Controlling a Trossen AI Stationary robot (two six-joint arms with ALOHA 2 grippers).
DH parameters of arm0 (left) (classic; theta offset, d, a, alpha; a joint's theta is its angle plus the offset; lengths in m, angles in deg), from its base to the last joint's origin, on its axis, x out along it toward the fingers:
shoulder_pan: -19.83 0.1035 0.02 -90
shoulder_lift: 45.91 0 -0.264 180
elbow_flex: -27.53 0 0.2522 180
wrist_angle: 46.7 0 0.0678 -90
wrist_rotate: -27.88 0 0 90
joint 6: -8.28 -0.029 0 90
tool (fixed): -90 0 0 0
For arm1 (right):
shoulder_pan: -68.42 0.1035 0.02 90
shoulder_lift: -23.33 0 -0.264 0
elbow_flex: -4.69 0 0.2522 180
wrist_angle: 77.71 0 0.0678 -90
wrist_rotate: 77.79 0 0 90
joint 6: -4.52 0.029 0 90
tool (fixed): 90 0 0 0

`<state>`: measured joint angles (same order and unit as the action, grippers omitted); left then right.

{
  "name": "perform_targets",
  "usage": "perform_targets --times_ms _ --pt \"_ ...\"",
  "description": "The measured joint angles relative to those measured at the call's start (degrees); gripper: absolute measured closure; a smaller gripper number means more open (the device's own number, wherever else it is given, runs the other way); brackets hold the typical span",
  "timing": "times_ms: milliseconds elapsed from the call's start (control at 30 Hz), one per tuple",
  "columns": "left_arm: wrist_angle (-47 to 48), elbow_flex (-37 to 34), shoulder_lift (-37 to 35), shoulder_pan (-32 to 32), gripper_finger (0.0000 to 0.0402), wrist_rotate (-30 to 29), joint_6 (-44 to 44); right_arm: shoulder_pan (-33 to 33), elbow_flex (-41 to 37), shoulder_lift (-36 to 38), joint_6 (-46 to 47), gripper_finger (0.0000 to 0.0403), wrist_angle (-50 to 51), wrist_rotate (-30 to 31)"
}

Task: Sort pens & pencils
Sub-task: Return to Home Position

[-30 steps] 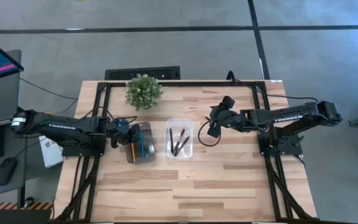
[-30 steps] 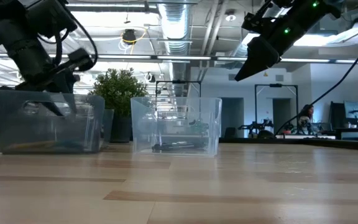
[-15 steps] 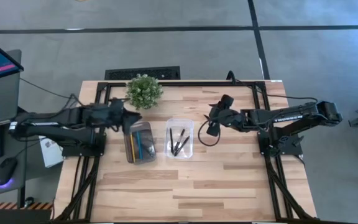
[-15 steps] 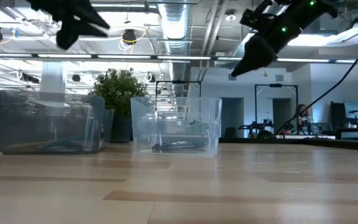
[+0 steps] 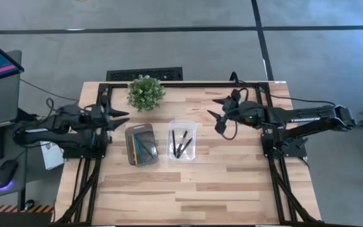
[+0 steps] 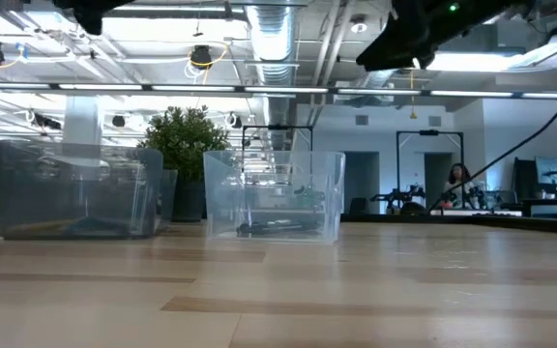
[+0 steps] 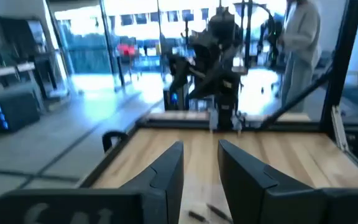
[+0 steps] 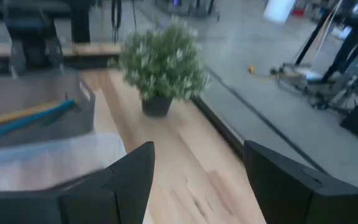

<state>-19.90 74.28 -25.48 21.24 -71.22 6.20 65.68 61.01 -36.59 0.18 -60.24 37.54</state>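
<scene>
High view: your pencils (image 5: 142,146) lie in the black bin (image 5: 128,151), the pens (image 5: 181,144) in the transparent bin (image 5: 195,135) on its right, with the left gripper (image 5: 121,119) and right gripper (image 5: 214,113) flanking the bins. Low view: both sets rest flat on the bin floors, arms raised high. Wrist views: each claw gapes empty; I judge the sticks light, stiff and slick, so pinch mid-shaft.

The pencils (image 5: 142,146) are yellow, blue and green, in a smoky grey bin (image 5: 131,154). The pens (image 5: 181,144) are black, in a clear bin (image 5: 183,124).
</scene>
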Motion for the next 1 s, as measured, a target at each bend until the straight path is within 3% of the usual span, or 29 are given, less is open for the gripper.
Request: perform_targets --times_ms 167,400,500,800,1000 --pt "1.97 -3.97 -9.79 0.00 0.0311 0.21 -1.46 0.08 -7.65 6.16 -1.22 0.0135 -10.09 0.03" --pt "8.26 -6.80 -20.52 0.02 0.0311 -0.42 -3.41 0.08 -16.96 13.90 -0.58 0.0135 -14.57 -0.79" --pt "11.24 -7.48 -20.04 0.00 0.0311 -1.72 -4.21 0.11 -20.09 15.98 -0.37 0.0135 -17.11 -1.53" --pt "5.53 -14.92 -20.31 0.04 0.0311 -2.46 -1.89 0.08 -29.28 19.08 0.00 0.0135 -29.17 -1.31" --pt "-6.75 -21.75 -20.22 0.04 0.0311 -1.19 -2.32 -0.03 -32.52 19.58 2.71 0.0135 -30.63 -1.29"
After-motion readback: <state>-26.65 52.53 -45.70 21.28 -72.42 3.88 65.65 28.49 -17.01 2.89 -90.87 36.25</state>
